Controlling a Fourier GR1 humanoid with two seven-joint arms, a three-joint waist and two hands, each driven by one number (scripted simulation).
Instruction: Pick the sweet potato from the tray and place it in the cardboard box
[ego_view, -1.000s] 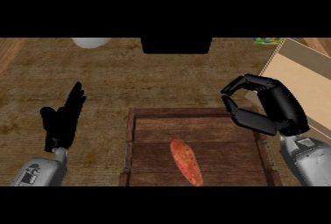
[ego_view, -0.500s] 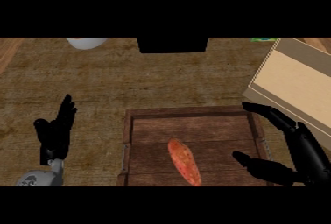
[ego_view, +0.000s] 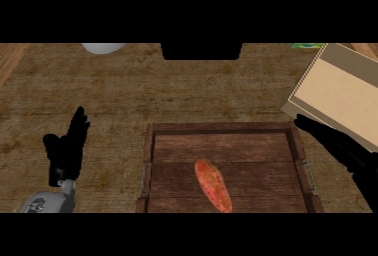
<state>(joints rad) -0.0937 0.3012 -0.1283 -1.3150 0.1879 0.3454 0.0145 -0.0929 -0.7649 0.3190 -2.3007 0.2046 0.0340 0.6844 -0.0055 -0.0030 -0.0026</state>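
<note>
The table (ego_view: 111, 100) carries the box (ego_view: 347, 95) at the right, cut off by the edge, and the tray (ego_view: 221, 131) near the middle. The sweet potato (ego_view: 212, 185) lies untouched in the tray. The right hand (ego_view: 336, 145) has uncurled and dropped beside the tray's right rim, fingers (ego_view: 317, 130) now straight and empty, likely readying a grasp; its palm is out of view. The left hand (ego_view: 66, 150) rests open at the left.

Left hand (ego_view: 66, 147) rests with straight fingers; right hand (ego_view: 343, 150) apparently extends flat, fingers straight.
</note>
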